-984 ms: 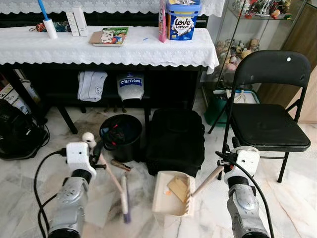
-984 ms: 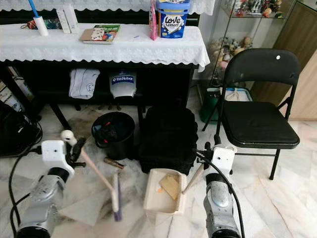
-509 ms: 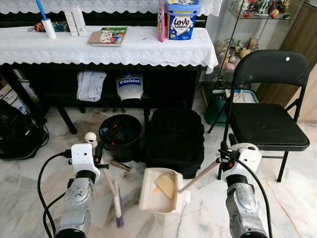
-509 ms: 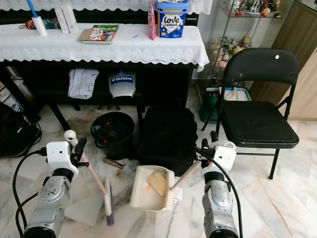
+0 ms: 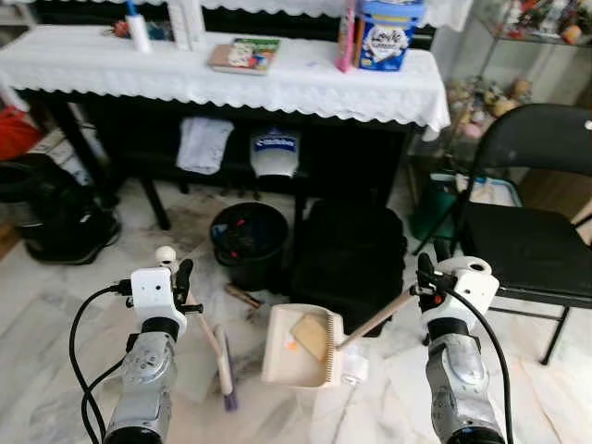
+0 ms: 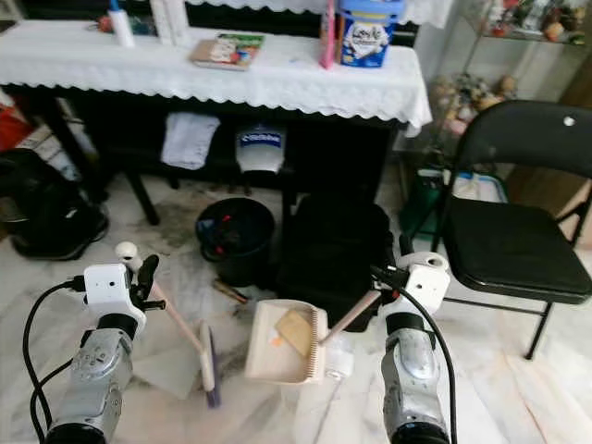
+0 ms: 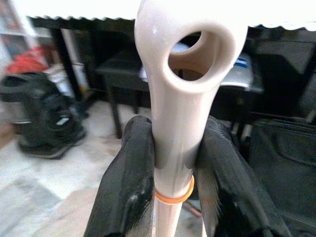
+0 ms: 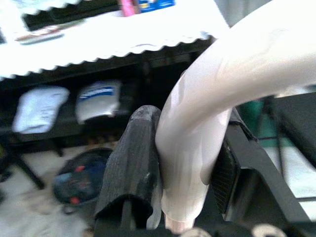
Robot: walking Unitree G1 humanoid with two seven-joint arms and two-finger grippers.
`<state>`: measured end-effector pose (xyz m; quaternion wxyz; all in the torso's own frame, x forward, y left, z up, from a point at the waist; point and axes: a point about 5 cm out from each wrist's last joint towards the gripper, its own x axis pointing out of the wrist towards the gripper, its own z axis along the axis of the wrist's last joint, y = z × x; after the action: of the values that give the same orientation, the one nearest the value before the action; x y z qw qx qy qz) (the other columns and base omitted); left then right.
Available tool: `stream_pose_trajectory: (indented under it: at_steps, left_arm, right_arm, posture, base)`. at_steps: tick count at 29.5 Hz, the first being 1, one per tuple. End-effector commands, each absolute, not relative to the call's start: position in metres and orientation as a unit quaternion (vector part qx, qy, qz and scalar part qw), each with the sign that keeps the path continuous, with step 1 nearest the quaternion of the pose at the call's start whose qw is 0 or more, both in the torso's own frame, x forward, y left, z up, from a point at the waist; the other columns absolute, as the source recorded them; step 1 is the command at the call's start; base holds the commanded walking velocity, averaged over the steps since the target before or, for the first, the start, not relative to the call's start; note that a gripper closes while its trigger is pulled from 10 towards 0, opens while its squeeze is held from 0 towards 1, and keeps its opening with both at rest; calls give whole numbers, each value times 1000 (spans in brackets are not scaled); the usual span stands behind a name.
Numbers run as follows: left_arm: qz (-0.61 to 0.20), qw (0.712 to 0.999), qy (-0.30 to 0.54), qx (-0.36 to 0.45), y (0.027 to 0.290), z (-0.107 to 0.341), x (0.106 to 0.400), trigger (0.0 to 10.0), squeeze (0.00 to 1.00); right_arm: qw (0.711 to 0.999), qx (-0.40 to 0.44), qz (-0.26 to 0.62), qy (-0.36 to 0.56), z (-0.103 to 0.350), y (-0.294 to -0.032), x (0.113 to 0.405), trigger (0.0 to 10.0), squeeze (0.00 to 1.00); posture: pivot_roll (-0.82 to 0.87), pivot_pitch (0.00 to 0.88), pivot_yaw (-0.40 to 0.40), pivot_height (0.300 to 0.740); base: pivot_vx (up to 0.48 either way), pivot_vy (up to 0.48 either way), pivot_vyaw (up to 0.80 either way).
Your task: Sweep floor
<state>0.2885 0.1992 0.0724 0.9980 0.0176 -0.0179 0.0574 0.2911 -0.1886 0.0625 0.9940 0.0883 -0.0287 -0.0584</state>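
The left gripper [image 7: 173, 163] is clamped on the broom [image 5: 222, 356], bristles to the floor [image 5: 55, 314] below it. The dustpan [image 5: 296, 347] handle is clasped by the right gripper [image 8: 185, 168], keeping its debris level. The bin [image 5: 248, 242] lies ahead; a black bag [image 5: 347, 259] crowds the path.

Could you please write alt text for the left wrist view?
Two black fingers of the left gripper clamp a cream plastic broom handle with a hanging hole at its end. Behind lie a marble floor and a dark table.
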Motion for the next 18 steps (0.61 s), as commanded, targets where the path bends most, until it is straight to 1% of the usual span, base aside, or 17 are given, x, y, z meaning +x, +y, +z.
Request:
stream_pose_trajectory:
  at_steps: [1,18]
  left_arm:
    - [59,997,-37,26,200,77,288,10000,0]
    - [76,996,-34,32,204,74,287,10000,0]
  right_arm:
    - [992,94,-52,-65,79,-186,298,10000,0]
    - [991,109,-30,-67,81,-180,299,10000,0]
  posture:
    - [-12,0,-1,740]
    - [-15,0,6,740]
  base:
    - [0,0,800]
    - [0,0,800]
